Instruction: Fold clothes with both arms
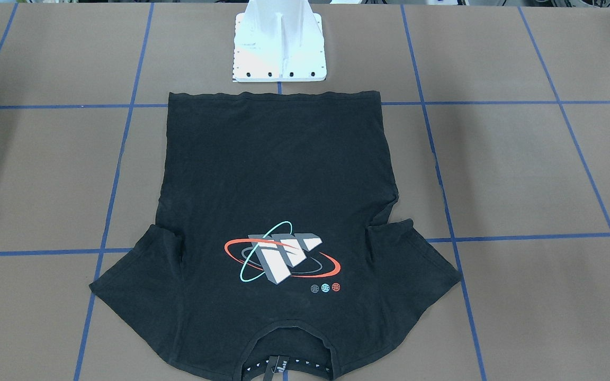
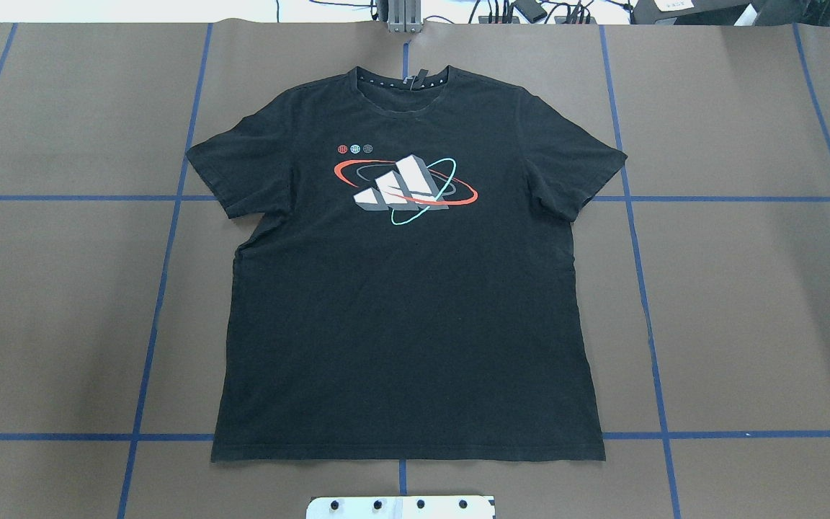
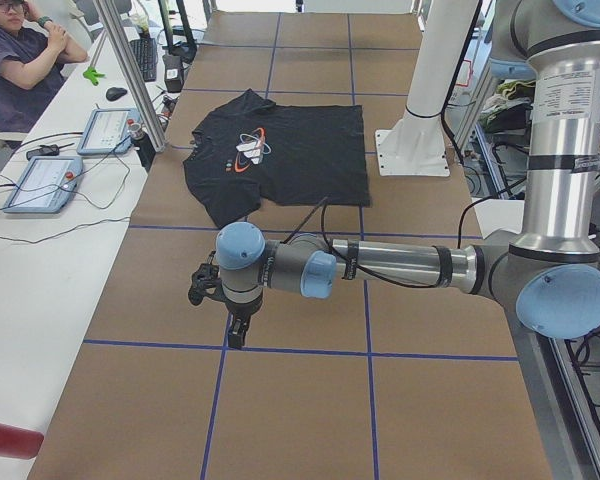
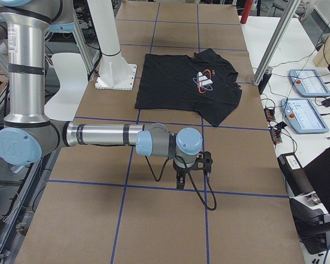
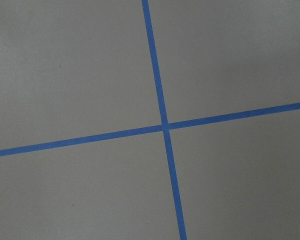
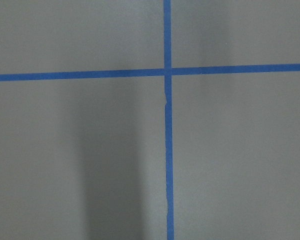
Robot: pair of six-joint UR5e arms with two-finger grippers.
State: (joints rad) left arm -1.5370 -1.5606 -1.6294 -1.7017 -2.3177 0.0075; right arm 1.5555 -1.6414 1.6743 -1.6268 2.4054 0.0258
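The black T-shirt (image 2: 408,303) lies flat and spread out on the brown table, print side up, with its collar at the far side and its hem toward the robot's base. It also shows in the front-facing view (image 1: 284,174). My left gripper (image 3: 237,335) hangs over bare table far from the shirt (image 3: 280,150), pointing down. It appears only in the left side view, so I cannot tell whether it is open or shut. My right gripper (image 4: 180,180) likewise hovers over bare table away from the shirt (image 4: 187,88), and I cannot tell its state. Both wrist views show only table and blue tape.
The white pedestal base (image 1: 279,47) stands just behind the shirt's hem. Blue tape lines (image 2: 645,288) grid the table. A person (image 3: 20,60) sits at a side bench with control pendants (image 3: 42,182).
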